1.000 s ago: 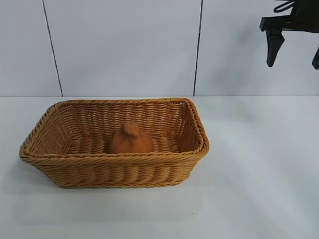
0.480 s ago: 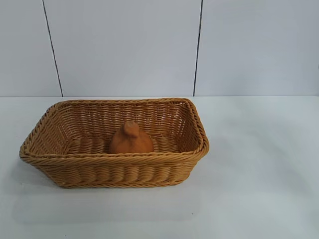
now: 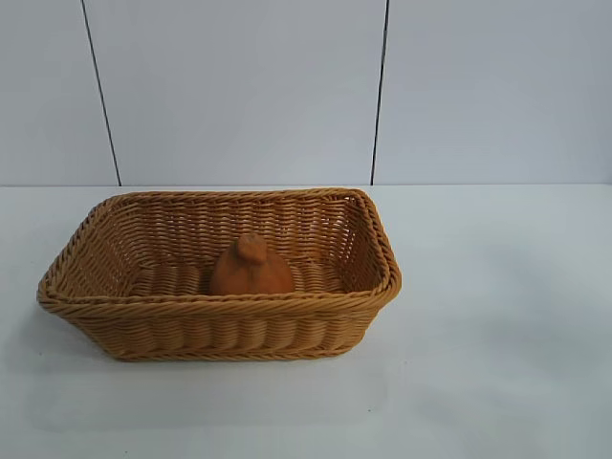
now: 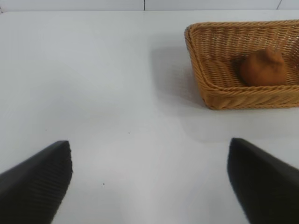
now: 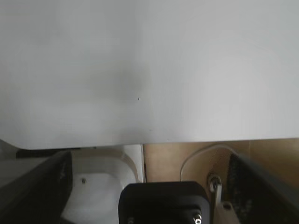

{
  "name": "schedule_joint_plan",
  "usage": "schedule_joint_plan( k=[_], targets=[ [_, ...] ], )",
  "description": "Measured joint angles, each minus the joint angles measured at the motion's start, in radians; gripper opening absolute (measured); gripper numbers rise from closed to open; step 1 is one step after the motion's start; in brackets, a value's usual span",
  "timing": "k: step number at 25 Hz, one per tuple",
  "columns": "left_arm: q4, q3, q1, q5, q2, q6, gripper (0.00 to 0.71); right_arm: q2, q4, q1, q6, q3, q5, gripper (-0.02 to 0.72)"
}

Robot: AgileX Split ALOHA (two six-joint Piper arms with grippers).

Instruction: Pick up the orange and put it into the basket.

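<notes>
One orange (image 3: 251,267) sits inside the basket (image 3: 215,303), resting on the woven floor slightly toward the 3 o'clock end of centre, its knobby bump upright and its base hidden behind the near rim. The basket stands flat on the white table (image 3: 497,335), left of the middle in the exterior view, with the pale panelled wall (image 3: 239,86) behind it at 12 o'clock. Neither arm appears in the exterior view.

Left gripper (image 4: 149,182): fingers spread wide apart and holding nothing, hovering over bare tabletop well clear of the basket (in its own camera the basket lies toward 2 o'clock, orange visible inside). One dark finger (image 4: 37,184) shows at each lower corner of that view.

Right gripper (image 5: 149,186): fingers likewise wide apart and empty, positioned over the table's edge, pointing steeply down. Below it are a black mount (image 5: 163,203), a white moulded base (image 5: 105,184) and a thin cable (image 5: 196,156) on a brown surface (image 5: 168,163).
</notes>
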Motion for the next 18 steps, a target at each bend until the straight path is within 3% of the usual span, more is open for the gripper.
schedule_joint_plan(
  k=[5,18],
  targets=[
    [0.000,0.000,0.000,0.000,0.000,0.000,0.643,-0.302,0.019,0.000,0.000,0.047,-0.078,0.620],
    [0.000,0.000,0.000,0.000,0.000,0.000,0.643,-0.721,0.019,0.000,0.000,0.055,-0.092,0.620]
  ],
)
